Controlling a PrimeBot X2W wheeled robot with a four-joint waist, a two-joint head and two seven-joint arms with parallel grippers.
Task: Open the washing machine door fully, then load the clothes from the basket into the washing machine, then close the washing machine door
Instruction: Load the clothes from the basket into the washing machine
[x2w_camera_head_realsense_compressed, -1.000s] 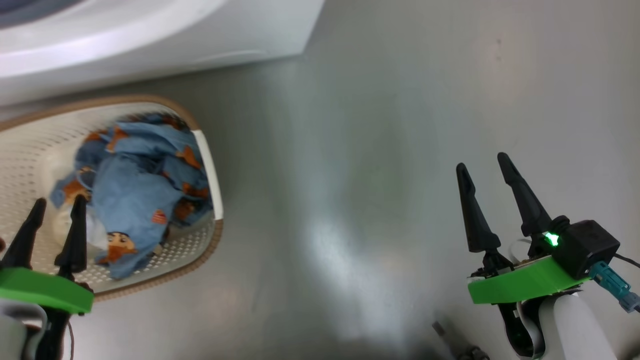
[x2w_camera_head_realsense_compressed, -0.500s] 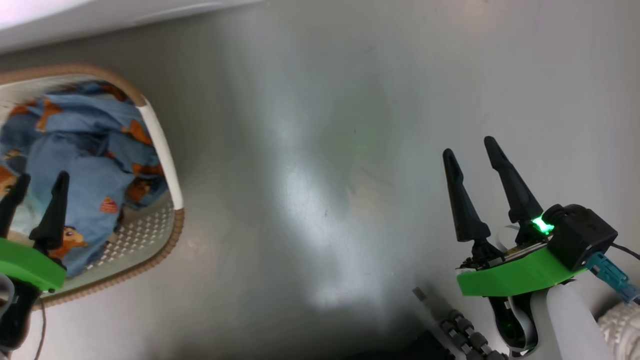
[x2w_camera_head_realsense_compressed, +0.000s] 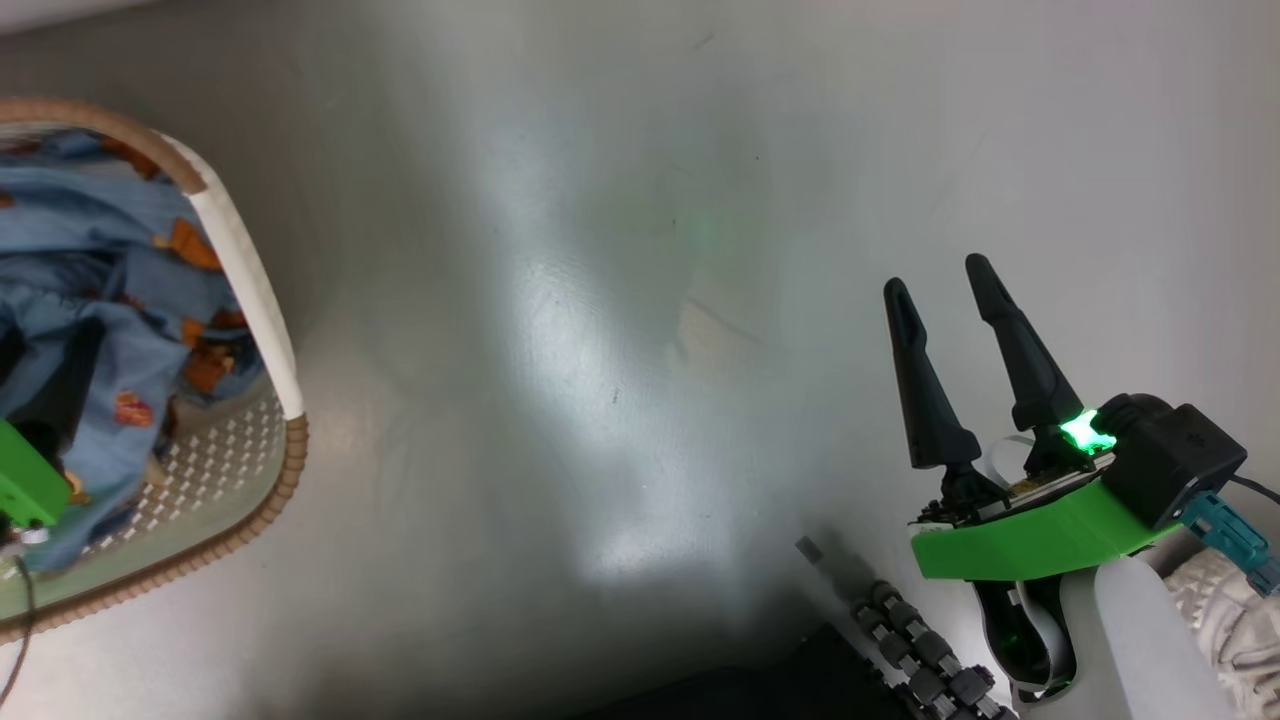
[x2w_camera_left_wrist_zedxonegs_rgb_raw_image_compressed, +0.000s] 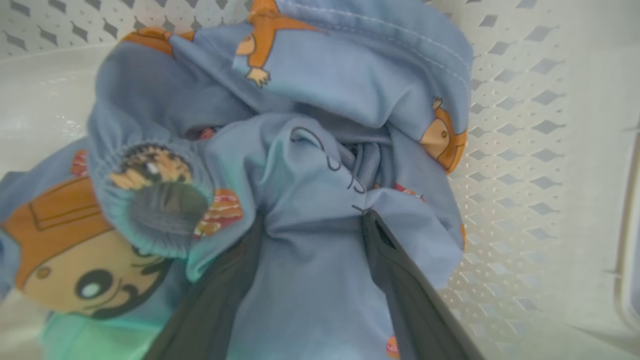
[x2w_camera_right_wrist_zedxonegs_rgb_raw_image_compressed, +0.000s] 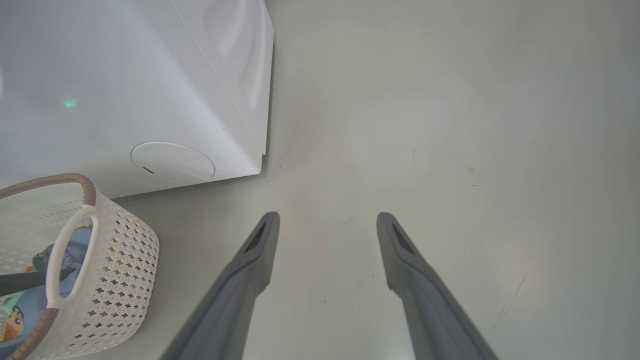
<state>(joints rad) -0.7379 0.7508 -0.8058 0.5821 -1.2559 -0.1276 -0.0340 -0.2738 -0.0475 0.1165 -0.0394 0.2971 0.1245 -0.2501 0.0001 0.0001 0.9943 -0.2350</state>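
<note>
The cream basket with its brown rim sits on the floor at the left edge of the head view, holding the light blue clothes printed with orange figures. My left gripper is open and pushed down into the clothes, a fold of blue fabric lying between its fingers. My right gripper hangs open over bare floor, far right of the basket. The right wrist view shows the white washing machine just behind the basket. The washing machine door is out of view.
Glossy grey floor spreads between the basket and my right arm. The machine's round filter cap faces the basket. A ribbed black cable chain on my base lies at the bottom of the head view.
The head camera has swung, so the basket slid to the picture's left edge and the washing machine nearly left it. My left fingers have sunk lower into the clothes. The right gripper stays open.
</note>
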